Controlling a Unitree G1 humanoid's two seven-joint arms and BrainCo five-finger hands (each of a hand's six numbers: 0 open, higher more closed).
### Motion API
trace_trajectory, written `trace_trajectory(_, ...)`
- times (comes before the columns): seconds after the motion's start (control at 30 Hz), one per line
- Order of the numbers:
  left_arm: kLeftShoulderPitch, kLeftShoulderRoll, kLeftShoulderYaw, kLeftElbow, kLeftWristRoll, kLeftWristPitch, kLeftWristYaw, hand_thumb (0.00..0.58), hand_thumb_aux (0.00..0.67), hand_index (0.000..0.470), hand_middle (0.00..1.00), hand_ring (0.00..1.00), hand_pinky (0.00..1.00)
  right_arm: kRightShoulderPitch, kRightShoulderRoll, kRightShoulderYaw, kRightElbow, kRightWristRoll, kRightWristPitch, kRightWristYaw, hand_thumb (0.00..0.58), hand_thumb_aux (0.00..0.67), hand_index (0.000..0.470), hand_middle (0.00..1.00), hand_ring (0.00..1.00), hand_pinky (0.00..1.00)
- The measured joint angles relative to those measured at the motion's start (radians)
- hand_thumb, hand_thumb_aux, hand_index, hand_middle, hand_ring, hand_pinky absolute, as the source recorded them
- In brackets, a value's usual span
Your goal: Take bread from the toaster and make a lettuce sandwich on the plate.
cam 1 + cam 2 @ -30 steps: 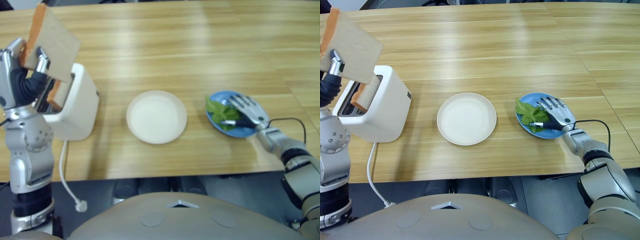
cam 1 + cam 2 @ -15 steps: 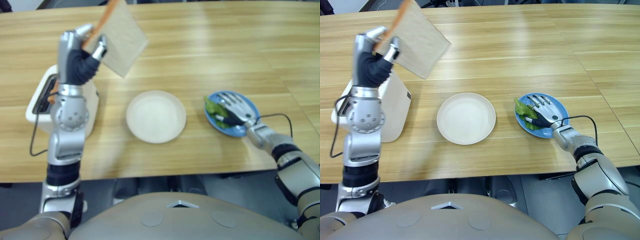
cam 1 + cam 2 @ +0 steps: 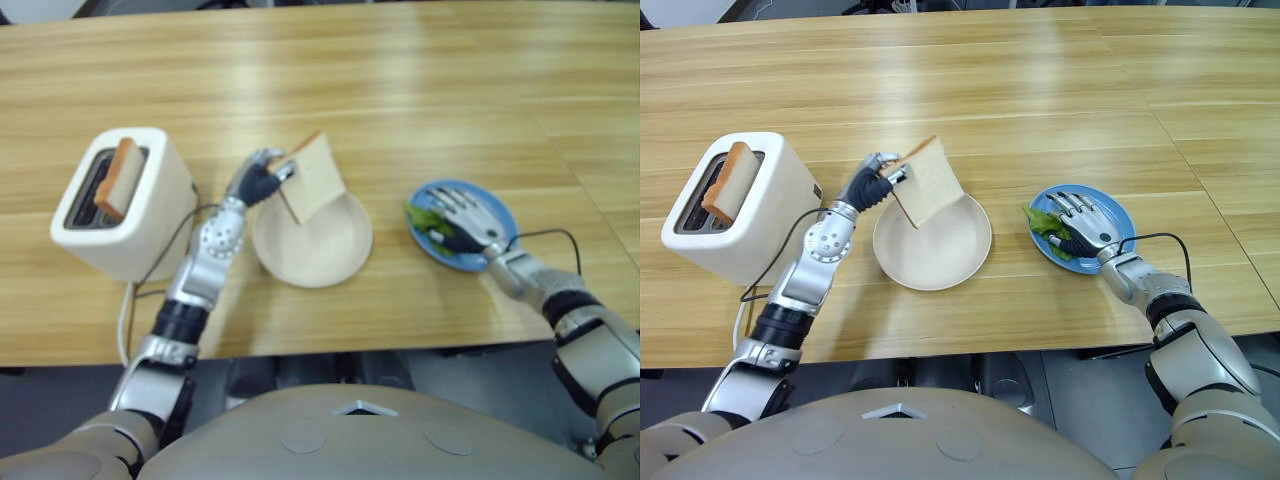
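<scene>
A slice of bread [image 3: 930, 182] is gripped by the left hand [image 3: 873, 181], whose fingers are closed on the slice's 9 o'clock edge. The bread is held tilted, on edge, with its crust corner uppermost, over the 11 o'clock part of the plate [image 3: 940, 262]. Whether its lower corner touches the plate cannot be told. The left hand is placed just outside the plate's rim at about 10 o'clock.

The plate is set near the front middle of the table [image 3: 990, 90]. At its 9 o'clock, a little apart, a toaster [image 3: 760, 215] is seen, and a second slice [image 3: 727, 193] is lodged upright in one of its slots, with the top standing out. A cord [image 3: 124, 318] is trailed from the toaster toward the table's near edge.

At the plate's 3 o'clock, a dish [image 3: 1122, 213] is found, and lettuce [image 3: 1042, 222] is laid in its 9 o'clock half. The right hand [image 3: 1085, 228] is spread over the dish, palm down, with its fingers stretched out toward 11 o'clock. The lettuce is met at the thumb side, but nothing is seen to be grasped.
</scene>
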Motion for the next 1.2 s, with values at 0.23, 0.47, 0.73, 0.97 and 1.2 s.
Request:
trace_trajectory(0.23,-0.068,-0.054,-0.009,0.328,-0.077,-0.062,-0.049,0.580,0.670,0.460,1.00,1.00,1.00,0.017,-0.012,-0.007,-0.055,0.019,-0.040,-0.012,0.580,0.670,0.460,0.00,0.00,0.00)
trace_trajectory(0.47,-0.093,-0.053,-0.029,0.409,-0.115,-0.079,-0.156,0.580,0.670,0.460,1.00,1.00,1.00,0.018,-0.069,-0.099,-0.180,0.086,-0.073,-0.013,0.580,0.670,0.460,0.00,0.00,0.00)
trace_trajectory(0.73,-0.029,0.053,-0.106,0.236,-0.029,-0.020,-0.214,0.000,0.000,0.000,1.00,1.00,1.00,0.025,-0.079,-0.166,-0.293,0.099,-0.078,0.007,0.580,0.670,0.460,0.00,0.00,0.00)
trace_trajectory(0.97,0.068,0.161,-0.143,0.001,0.149,0.113,-0.185,0.000,0.000,0.000,0.00,0.00,0.00,0.064,-0.067,-0.210,-0.480,0.127,-0.081,0.073,0.580,0.670,0.460,0.00,0.00,0.00)
trace_trajectory(1.2,0.065,0.170,-0.088,-0.209,0.260,0.179,-0.046,0.000,0.000,0.000,0.00,0.00,0.00,0.091,0.056,-0.197,-0.658,0.136,-0.092,0.198,0.580,0.670,0.460,0.00,0.00,0.00)
